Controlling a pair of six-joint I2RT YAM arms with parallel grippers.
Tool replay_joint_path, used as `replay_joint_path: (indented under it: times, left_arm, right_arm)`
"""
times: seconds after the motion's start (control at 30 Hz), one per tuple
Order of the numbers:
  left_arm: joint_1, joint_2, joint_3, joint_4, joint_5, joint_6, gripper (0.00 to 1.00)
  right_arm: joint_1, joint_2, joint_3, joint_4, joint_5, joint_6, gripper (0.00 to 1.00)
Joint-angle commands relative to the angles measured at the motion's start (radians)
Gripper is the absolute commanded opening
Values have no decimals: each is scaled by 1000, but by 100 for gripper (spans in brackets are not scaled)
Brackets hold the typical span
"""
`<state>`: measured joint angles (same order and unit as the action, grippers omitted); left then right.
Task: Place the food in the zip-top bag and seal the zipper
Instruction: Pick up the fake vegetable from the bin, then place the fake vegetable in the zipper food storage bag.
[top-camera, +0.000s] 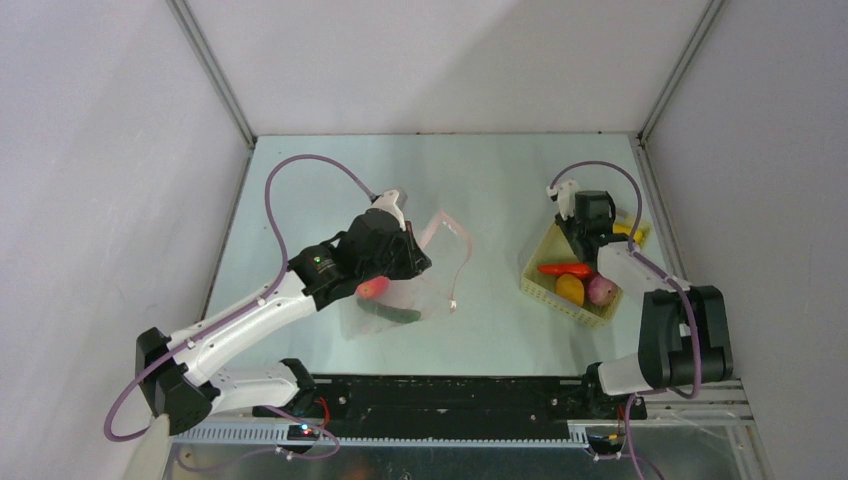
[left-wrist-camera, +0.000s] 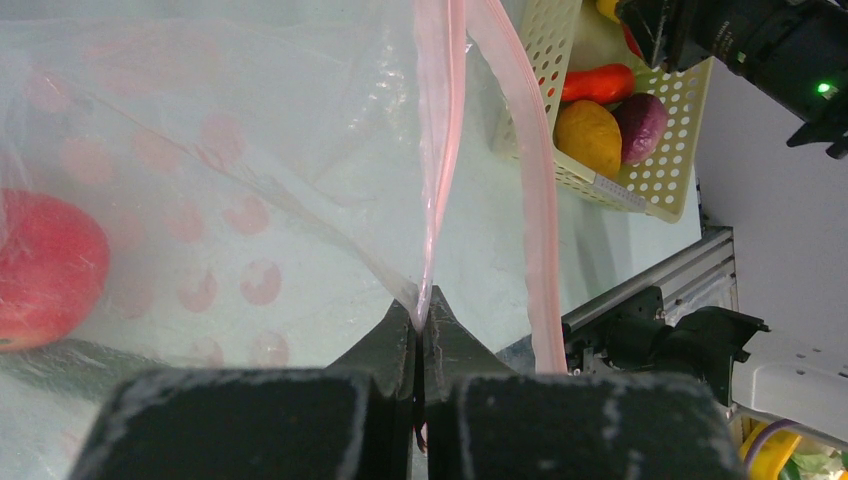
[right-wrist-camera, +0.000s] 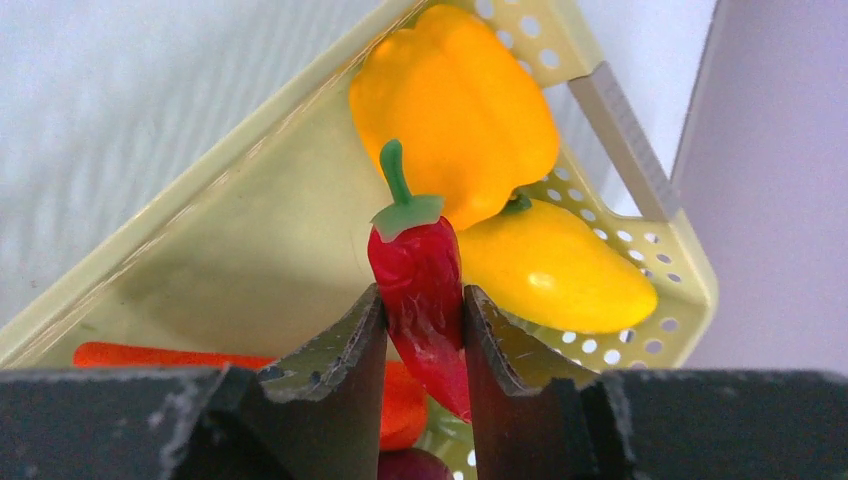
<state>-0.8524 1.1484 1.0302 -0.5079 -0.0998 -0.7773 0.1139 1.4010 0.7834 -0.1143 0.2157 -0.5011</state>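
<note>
The clear zip-top bag (top-camera: 428, 290) with pink dots lies left of centre, mouth open toward the right. My left gripper (left-wrist-camera: 422, 312) is shut on one lip of its pink zipper (left-wrist-camera: 443, 120); the other lip (left-wrist-camera: 537, 200) curves apart from it. Inside the bag lie a red fruit (left-wrist-camera: 45, 270) and a long green vegetable (top-camera: 392, 313). My right gripper (right-wrist-camera: 422, 310) is down in the basket, both fingers pressed on a red chili (right-wrist-camera: 420, 265) with a green stem. Behind the chili sit a yellow pepper (right-wrist-camera: 455, 105) and a second yellow piece (right-wrist-camera: 560, 270).
The pale-yellow perforated basket (top-camera: 545, 292) stands at the right and also holds a long orange-red piece (top-camera: 563, 269), an orange-yellow fruit (top-camera: 570, 289) and a purple onion (top-camera: 601, 290). Side walls close in the table, and a black rail (top-camera: 450, 395) runs along the near edge.
</note>
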Motion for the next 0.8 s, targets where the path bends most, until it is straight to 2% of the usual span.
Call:
replay_joint_path:
  times: [0.0, 0.1, 0.27, 0.4, 0.53, 0.67, 0.77]
  left_arm:
    - [7, -35, 10, 29, 8, 1, 0]
    - [6, -37, 7, 30, 5, -1, 0]
    - [6, -31, 11, 29, 11, -4, 0]
    - [7, -31, 22, 26, 17, -7, 0]
    - [6, -33, 29, 26, 24, -11, 0]
    - [6, -38, 25, 29, 38, -18, 0]
    - [6, -44, 17, 38, 54, -23, 0]
  right_arm:
    - [17, -113, 0, -41, 72, 55, 20]
    - [19, -185, 1, -25, 113, 139, 19]
    - [27, -382, 1, 7, 88, 280, 17]
    - [43, -553, -12, 41, -50, 500, 19]
    - [96, -687, -89, 234, -355, 657, 18]
    - [257, -729, -142, 465, -486, 781, 14]
    - [469, -684, -150, 614, -477, 781, 14]
